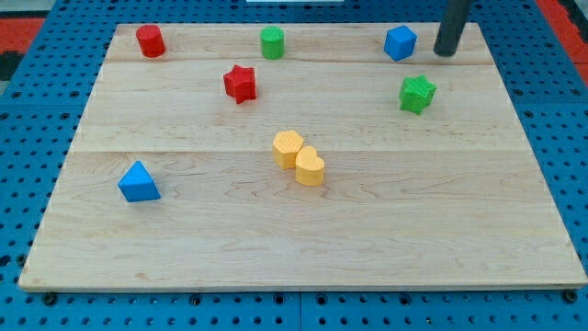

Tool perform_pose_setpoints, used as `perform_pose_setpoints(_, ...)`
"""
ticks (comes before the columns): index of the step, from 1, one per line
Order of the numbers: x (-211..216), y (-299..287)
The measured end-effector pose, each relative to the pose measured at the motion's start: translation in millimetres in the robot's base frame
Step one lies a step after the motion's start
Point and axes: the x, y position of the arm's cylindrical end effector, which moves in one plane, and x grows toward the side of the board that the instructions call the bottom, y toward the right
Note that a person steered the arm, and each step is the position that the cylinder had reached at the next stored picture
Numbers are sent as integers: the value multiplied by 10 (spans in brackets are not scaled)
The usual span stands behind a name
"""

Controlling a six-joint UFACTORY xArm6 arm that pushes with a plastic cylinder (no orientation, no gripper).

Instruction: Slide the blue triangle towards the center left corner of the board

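The blue triangle [138, 182] lies near the left edge of the wooden board [303, 248], a little below the board's middle height. My tip [445, 53] is at the view's top right, just right of a blue block [400, 42]. The tip is far from the blue triangle, across the whole board from it, and touches no block.
A red cylinder [150, 40] sits at the top left, a green cylinder [272, 42] at the top middle. A red star [240, 83] lies left of centre. A green star [417, 93] is at the right. Two yellow blocks [299, 157] touch near the centre.
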Motion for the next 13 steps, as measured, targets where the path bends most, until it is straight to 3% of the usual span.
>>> perform_pose_setpoints(1,292,-863)
perform_pose_setpoints(2,292,-1427)
perform_pose_setpoints(4,1289,-2333)
perform_pose_setpoints(5,1313,-2624)
perform_pose_setpoints(6,1910,-2738)
perform_pose_setpoints(7,2206,-3292)
perform_pose_setpoints(8,1872,-3643)
perform_pose_setpoints(10,2451,-3855)
perform_pose_setpoints(11,2005,-4195)
perform_pose_setpoints(13,1438,-4195)
